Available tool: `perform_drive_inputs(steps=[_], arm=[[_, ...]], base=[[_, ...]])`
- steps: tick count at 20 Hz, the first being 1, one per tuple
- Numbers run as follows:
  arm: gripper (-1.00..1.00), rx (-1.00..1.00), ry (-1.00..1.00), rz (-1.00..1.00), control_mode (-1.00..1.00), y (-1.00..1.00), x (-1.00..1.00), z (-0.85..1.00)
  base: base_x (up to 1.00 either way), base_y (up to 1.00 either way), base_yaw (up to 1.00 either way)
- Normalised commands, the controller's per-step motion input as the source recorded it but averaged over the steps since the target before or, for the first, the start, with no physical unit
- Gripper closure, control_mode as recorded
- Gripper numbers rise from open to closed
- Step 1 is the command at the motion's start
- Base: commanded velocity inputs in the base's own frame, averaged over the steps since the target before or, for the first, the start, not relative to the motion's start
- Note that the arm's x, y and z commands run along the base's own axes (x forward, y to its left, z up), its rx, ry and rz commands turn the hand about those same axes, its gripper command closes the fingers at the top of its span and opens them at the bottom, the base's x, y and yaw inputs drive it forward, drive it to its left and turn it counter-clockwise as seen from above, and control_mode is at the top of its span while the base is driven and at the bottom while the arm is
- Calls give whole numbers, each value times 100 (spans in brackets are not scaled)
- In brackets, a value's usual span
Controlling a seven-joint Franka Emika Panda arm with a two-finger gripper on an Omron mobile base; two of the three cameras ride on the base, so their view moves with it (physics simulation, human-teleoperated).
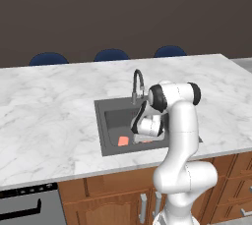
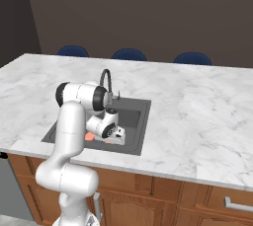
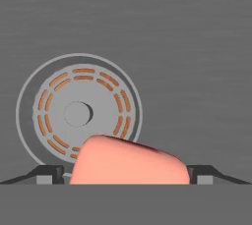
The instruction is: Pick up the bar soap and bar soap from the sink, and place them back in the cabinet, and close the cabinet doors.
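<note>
The sink is a dark grey basin set into the marble counter, with an arched dark faucet behind it. One salmon-pink bar soap lies on the basin floor at the front left. My gripper reaches down into the basin just right of it. In the hand view the gripper is open around the other bar soap, with a fingertip on each side of the bar. The round grey drain strainer lies beyond that bar. From the right base view, the loose bar soap sits left of the gripper. The cabinet and its doors are out of view.
A white marble island counter surrounds the sink. Three blue chair backs stand behind its far edge. Wooden fronts with grey handles sit under the counter, and a grey appliance is at the lower left.
</note>
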Motion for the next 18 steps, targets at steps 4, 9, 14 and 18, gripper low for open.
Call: perform_drive_inputs(steps=[4, 9, 14, 18], arm=[[-100, 0, 0, 0, -100, 0, 0, 0], [100, 0, 0, 0, -100, 0, 0, 0], [100, 0, 0, 0, -100, 0, 0, 0], [100, 0, 0, 0, -100, 0, 0, 0]], base=[[0, 0, 0], [0, 0, 0], [0, 0, 0], [0, 0, 0]])
